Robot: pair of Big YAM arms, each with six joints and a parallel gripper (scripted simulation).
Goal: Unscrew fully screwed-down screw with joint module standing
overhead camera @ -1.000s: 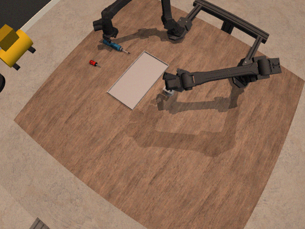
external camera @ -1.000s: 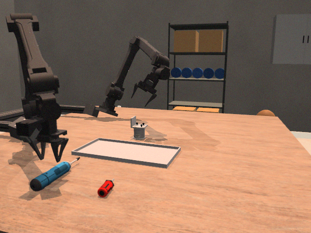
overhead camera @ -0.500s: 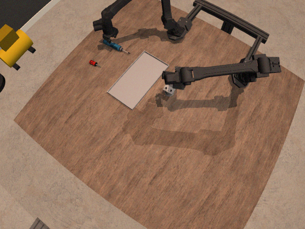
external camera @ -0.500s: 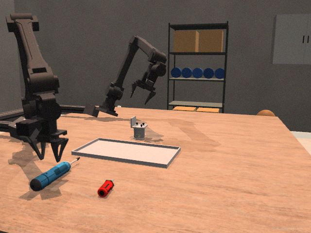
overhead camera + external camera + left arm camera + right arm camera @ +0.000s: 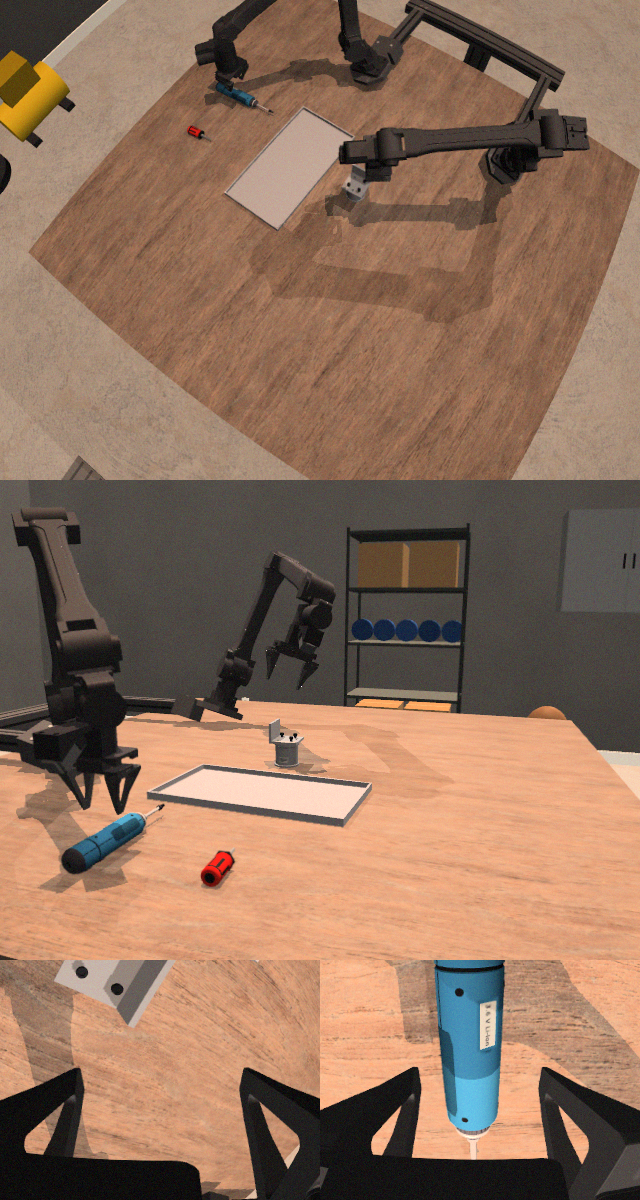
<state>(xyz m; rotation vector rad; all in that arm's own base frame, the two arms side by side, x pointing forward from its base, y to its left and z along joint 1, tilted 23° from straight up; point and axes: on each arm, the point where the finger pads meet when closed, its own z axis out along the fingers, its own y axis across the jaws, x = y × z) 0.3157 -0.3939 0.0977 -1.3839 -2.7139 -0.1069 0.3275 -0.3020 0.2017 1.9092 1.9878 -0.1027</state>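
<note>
The grey joint module (image 5: 353, 196) stands upright beside the tray, with a light L-shaped bracket on top. It also shows in the exterior view (image 5: 285, 748) and in the left wrist view (image 5: 114, 970), with small dark screw heads on top. I cannot tell which screw is fully down. My left gripper (image 5: 286, 672) (image 5: 161, 1078) is open and empty, well above the module. The blue electric screwdriver (image 5: 238, 96) (image 5: 105, 840) (image 5: 470, 1034) lies flat on the table. My right gripper (image 5: 101, 802) (image 5: 479, 1077) is open just above it, with the fingers on either side of the barrel and clear of it.
A shallow grey tray (image 5: 289, 166) (image 5: 261, 792) lies between the screwdriver and the module. A short red manual screwdriver (image 5: 195, 132) (image 5: 217, 867) lies near the electric one. A dark frame rail (image 5: 485, 41) runs along the table's back edge.
</note>
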